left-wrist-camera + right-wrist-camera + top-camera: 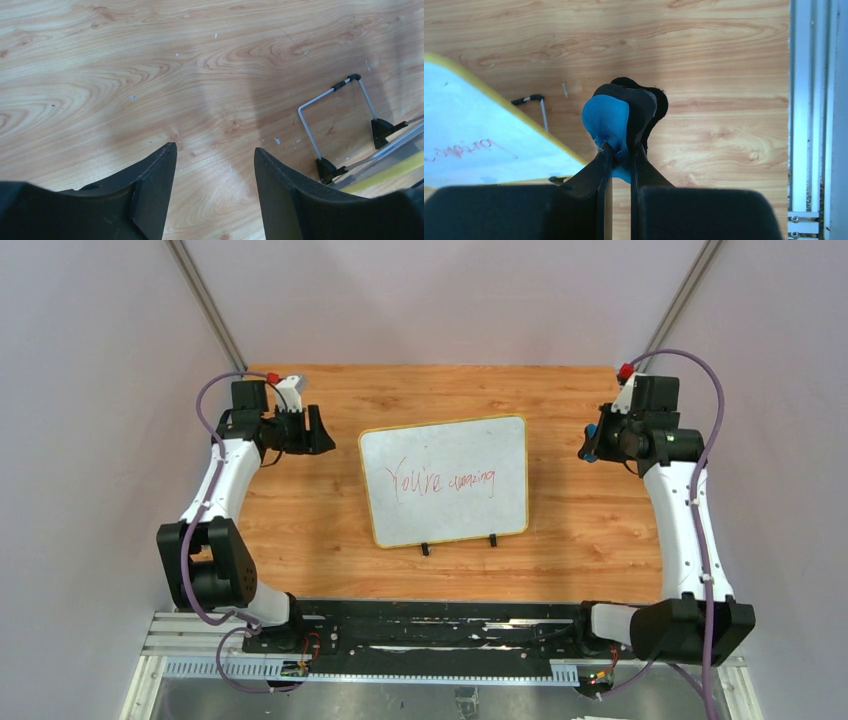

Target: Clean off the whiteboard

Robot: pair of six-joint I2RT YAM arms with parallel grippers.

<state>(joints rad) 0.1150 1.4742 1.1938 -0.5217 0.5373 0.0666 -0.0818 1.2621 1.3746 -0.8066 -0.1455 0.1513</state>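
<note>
The whiteboard [445,480] lies in the middle of the wooden table, white with a yellow rim, two black clips on its near edge and red writing across it. My right gripper [590,445] hovers to the right of the board and is shut on the small blue and black eraser [620,116]. The board's corner [469,130] shows at the left of the right wrist view. My left gripper [322,432] is open and empty to the left of the board, above bare wood [215,150]. The board's yellow edge [390,172] shows at the far right of the left wrist view.
A grey wire stand with black feet [345,120] juts from the board's edge near the left gripper; one end shows in the right wrist view [536,107]. An aluminium rail [816,100] runs along the table's side. Grey walls enclose the table.
</note>
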